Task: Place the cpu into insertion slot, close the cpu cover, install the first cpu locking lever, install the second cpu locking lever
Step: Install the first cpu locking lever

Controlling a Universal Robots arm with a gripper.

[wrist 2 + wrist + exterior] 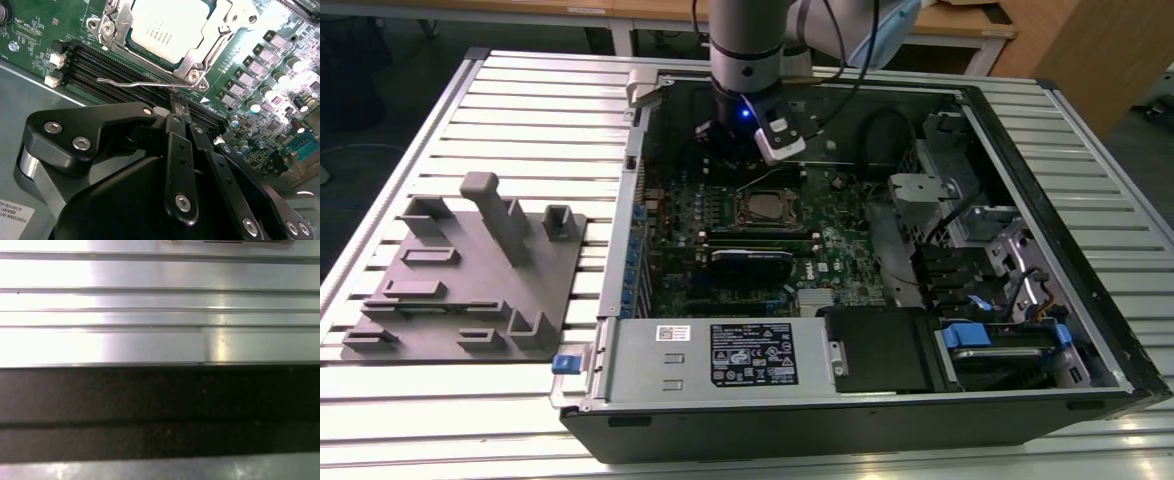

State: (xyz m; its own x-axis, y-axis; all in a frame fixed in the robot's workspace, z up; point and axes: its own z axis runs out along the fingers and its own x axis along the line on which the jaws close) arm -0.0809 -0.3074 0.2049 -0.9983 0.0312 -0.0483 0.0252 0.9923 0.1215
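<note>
Exterior view: an open PC case (pixel 1067 330) lies flat on a slatted aluminium table (pixel 520 110). A grey fixture plate (pixel 454 290) sits beside it on the exterior view's left. Behind the table there are wooden desks (pixel 961 25) and a dark floor.

The arm comes down into the case. The gripper (pixel 736 150) hangs over the green board, near the insertion slot (pixel 767 205).

In the second wrist view the cpu (pixel 165 25) sits in the slot, w/ the cpu cover (pixel 212 45) lying down flat around it. The gripper (pixel 174 105) has its black fingers drawn together, nothing visibly between them. The tips are just beside a thin wire locking lever (pixel 140 82), which lies across the memory slots (pixel 100 62). Contact w/ the lever I cannot tell.

In the first wrist view: bright table slats (pixel 160 340) and a dark band (pixel 160 410) across them.
</note>
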